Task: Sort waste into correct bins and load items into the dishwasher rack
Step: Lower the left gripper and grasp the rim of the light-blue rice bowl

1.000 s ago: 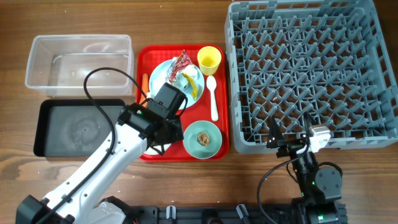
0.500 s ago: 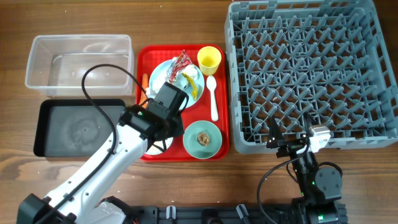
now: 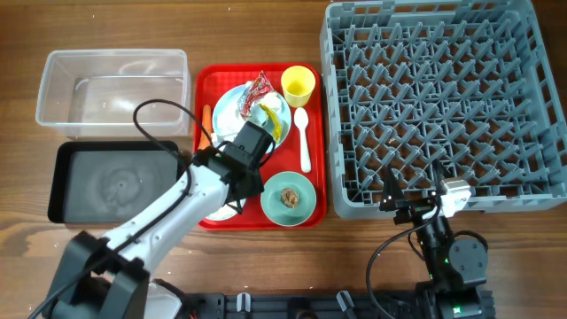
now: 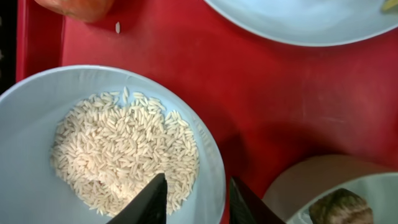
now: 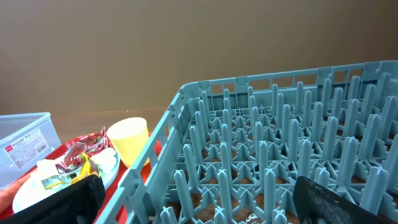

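Two fingers of the left gripper (image 4: 197, 180) stand parted astride the rim of the light blue bowl (image 4: 25, 118). One is over the rice grains (image 4: 124, 149), one outside above the red tray (image 4: 261, 106); nothing pinched.

Risk: a thin pinch on the rim could let the bowl tilt, spilling rice before it reaches a bin.

Right gripper (image 5: 199, 196) spread wide, empty, beside the dishwasher rack (image 3: 443, 97).

Overhead, the arm hides most of the bowl. Finger-to-rim contact unclear. Carrot (image 4: 78, 6) cut off at frame edge.
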Controlling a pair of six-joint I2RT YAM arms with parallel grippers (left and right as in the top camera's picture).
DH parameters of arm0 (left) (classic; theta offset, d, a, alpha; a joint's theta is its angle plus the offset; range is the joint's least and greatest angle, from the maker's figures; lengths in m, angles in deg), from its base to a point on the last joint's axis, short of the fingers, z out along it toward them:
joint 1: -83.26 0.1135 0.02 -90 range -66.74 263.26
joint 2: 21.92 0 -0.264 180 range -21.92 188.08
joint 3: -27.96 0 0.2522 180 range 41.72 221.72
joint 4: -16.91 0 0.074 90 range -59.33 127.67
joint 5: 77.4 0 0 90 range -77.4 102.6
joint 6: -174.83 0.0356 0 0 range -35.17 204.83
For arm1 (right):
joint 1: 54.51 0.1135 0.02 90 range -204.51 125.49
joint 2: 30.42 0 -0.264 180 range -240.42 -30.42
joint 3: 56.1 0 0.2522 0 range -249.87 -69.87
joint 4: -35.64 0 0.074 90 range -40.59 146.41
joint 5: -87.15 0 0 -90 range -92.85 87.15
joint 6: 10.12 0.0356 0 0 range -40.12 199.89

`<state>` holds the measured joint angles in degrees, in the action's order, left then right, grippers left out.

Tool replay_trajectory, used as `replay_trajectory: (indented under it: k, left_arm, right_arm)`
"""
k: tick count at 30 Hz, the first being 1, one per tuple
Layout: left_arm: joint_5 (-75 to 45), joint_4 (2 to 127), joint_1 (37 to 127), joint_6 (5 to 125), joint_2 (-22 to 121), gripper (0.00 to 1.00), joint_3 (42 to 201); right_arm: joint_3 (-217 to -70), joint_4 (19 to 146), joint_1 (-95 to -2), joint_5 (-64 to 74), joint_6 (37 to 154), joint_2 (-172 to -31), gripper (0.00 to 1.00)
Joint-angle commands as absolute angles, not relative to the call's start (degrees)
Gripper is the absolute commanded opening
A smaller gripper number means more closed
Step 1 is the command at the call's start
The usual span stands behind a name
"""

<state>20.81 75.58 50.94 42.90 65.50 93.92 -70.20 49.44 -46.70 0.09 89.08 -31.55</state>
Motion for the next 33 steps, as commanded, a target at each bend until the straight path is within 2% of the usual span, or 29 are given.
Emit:
replay_trajectory:
  k: [1, 7, 9, 13, 17, 19, 23, 31, 33]
  left_arm:
    - [21.6, 75.4, 50.7, 41.9, 66.5, 0.37, 93.4]
    - [20.7, 75.4, 50.7, 42.0, 66.5, 0.42, 93.4]
    - [19.5, 75.4, 50.7, 42.0, 66.5, 0.38, 93.4]
    - [18.9, 75.2, 50.7, 42.0, 66.5, 0.38, 93.4]
    - [18.9, 76.2, 50.7, 42.0, 66.5, 0.33, 93.4]
    - [18.9, 76.3, 50.7, 42.0, 66.5, 0.35, 93.4]
    - [18.4, 76.3, 50.7, 42.4, 66.5, 0.47, 93.4]
    - [18.4, 75.6, 50.7, 42.4, 66.5, 0.36, 93.4]
    - [18.4, 75.2, 50.7, 42.4, 66.5, 0.36, 93.4]
  right_arm:
    - [-70.2, 49.3, -46.7, -0.2, 89.0, -31.4, 1.0]
    - [-70.2, 49.3, -46.7, -0.3, 89.0, -31.4, 1.0]
    - [-70.2, 49.3, -46.7, -0.2, 89.0, -31.4, 1.0]
    - [-70.2, 49.3, -46.7, -0.3, 88.9, -31.4, 1.0]
    - [-70.2, 49.3, -46.7, -0.3, 89.0, -31.4, 1.0]
    - [-70.2, 49.3, -46.7, -0.3, 89.0, -31.4, 1.0]
    - [-70.2, 49.3, -46.7, -0.2, 89.0, -31.4, 1.0]
    - [-70.2, 49.3, -46.7, -0.2, 89.0, -31.4, 1.0]
    - [-70.2, 49.3, -46.7, -0.2, 89.0, -31.4, 1.0]
